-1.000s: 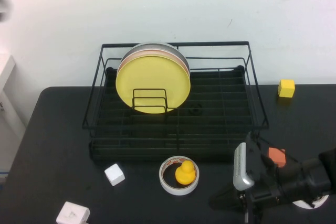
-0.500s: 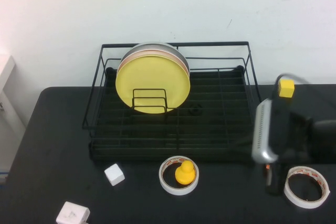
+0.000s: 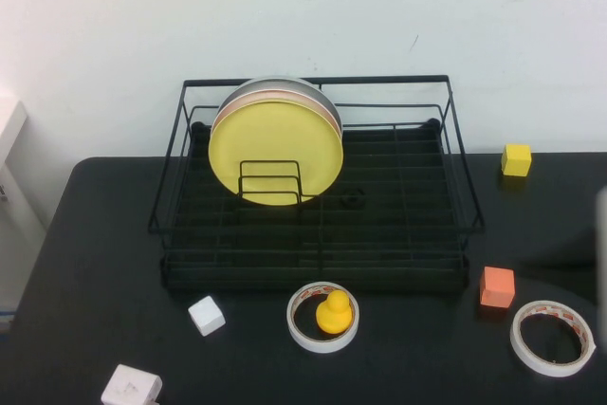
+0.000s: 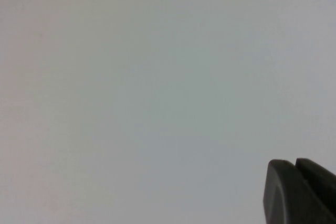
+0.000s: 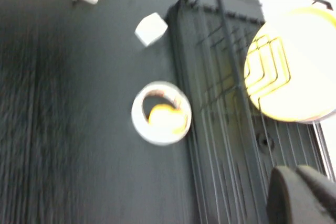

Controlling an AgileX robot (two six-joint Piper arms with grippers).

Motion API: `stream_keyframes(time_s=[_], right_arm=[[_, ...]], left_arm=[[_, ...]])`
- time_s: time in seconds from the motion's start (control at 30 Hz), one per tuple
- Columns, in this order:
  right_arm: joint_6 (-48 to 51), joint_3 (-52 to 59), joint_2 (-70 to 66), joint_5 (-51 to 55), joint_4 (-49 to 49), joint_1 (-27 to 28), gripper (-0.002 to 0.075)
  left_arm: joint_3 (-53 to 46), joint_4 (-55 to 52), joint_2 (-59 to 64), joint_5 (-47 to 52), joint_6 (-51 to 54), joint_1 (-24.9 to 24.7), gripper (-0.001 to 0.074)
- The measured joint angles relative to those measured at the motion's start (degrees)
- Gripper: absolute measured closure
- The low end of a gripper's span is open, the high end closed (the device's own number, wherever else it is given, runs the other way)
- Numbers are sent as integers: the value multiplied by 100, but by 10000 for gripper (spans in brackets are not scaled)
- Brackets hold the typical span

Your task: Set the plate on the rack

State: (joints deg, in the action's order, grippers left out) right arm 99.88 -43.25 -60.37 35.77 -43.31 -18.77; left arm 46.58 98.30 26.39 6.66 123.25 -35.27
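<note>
Both jaws clenched, empty: left gripper (image 4: 299, 192) faces blank wall, right gripper (image 5: 302, 195) hangs above the surface. The plate (image 3: 275, 152) stands upright in the rack (image 3: 318, 225), propped by wire dividers.

Pretty plain setup: a white wall (image 3: 303, 16) behind everything, with a few tiny dark scuffs and a hairline crack near its top right. In front sits a black table (image 3: 85, 263) with rounded back corners and a matte top. Off the left edge there's a bit of something white (image 3: 9, 120), can't tell what. Light's even and soft.
</note>
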Motion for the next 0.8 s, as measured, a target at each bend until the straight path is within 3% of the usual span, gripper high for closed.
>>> stream_keyframes(time_s=[0.33, 0.43, 0.57, 0.8], right_arm=[[-2872, -212, 1871, 1425, 3181, 0, 727], [-3513, -178, 2219, 1742, 3516, 0, 727], [-3906, 278, 2736, 1478, 3542, 0, 727], [-4696, 1643, 3761, 446, 3430, 0, 727]], left_arm=[[-1219, 36, -1076, -242, 1083, 0, 735], [-1744, 60, -1543, -1007, 972, 0, 735], [-2345, 150, -1788, -2218, -4, 0, 735], [-3099, 212, -2108, -2421, -1477, 0, 735]])
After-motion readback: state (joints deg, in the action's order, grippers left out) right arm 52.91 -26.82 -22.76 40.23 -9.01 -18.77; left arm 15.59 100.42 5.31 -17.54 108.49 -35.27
